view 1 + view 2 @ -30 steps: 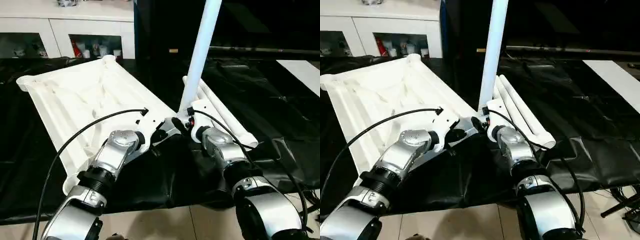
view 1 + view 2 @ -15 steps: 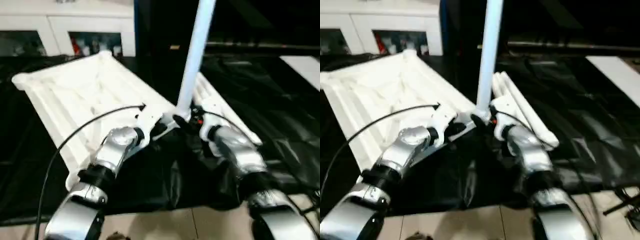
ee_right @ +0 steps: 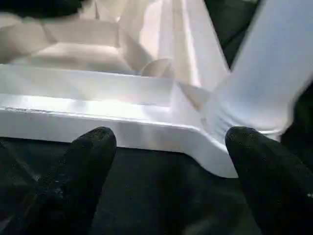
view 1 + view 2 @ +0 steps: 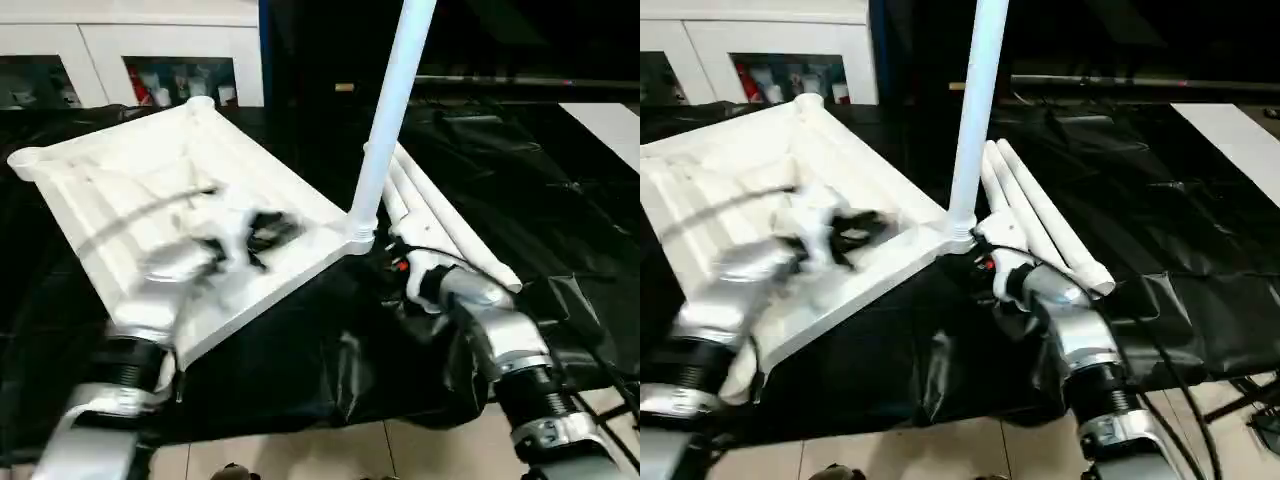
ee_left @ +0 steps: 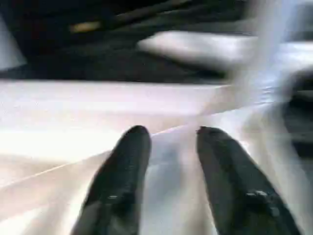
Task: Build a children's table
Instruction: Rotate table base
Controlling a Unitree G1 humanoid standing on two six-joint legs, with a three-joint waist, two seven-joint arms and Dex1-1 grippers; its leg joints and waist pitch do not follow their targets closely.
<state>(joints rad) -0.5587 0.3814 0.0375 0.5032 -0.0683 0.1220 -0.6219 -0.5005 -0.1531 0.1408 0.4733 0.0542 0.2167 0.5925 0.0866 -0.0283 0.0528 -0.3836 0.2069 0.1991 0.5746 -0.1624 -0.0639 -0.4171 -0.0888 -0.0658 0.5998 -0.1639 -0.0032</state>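
The children's table's white tabletop (image 4: 120, 185) lies upside down on the left. One white leg (image 4: 392, 110) stands upright in its near right corner socket (image 4: 358, 238). More white legs (image 4: 450, 225) lie side by side to the right of that corner. My left gripper (image 4: 262, 232) hovers blurred over the tabletop's underside, left of the standing leg; in the left wrist view its fingers (image 5: 122, 166) are apart with nothing between them. My right gripper (image 4: 385, 262) sits open just in front of the socket, its fingers (image 3: 88, 161) wide apart and touching nothing.
A black cover (image 4: 560, 190) drapes the work table, and its front edge runs across the bottom above the tiled floor (image 4: 400, 450). A white cabinet with glass doors (image 4: 130, 60) stands at the back left. A white panel (image 4: 612, 125) lies far right.
My left gripper has swung left, away from the leg's corner to over the tabletop, and its fingers have opened. The right gripper has drawn back slightly from the leg's base. The camera shifted.
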